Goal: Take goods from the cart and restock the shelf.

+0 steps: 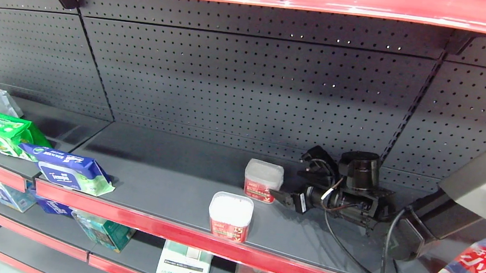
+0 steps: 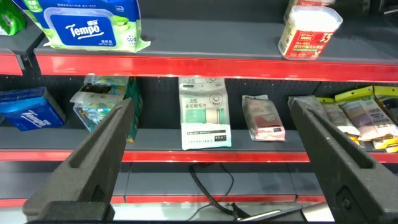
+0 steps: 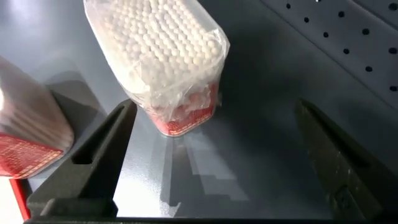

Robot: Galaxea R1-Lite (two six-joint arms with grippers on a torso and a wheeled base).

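The right gripper gapes wide beside the rear swab tub. A careless nudge could topple it towards the front tub at seven o'clock.

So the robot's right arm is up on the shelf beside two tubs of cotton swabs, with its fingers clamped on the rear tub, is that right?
Not quite: the fingers are spread open, and the rear tub stands free on the shelf ahead of them, as the right wrist view shows. The arm is indeed on the shelf, beside that tub and the front tub.
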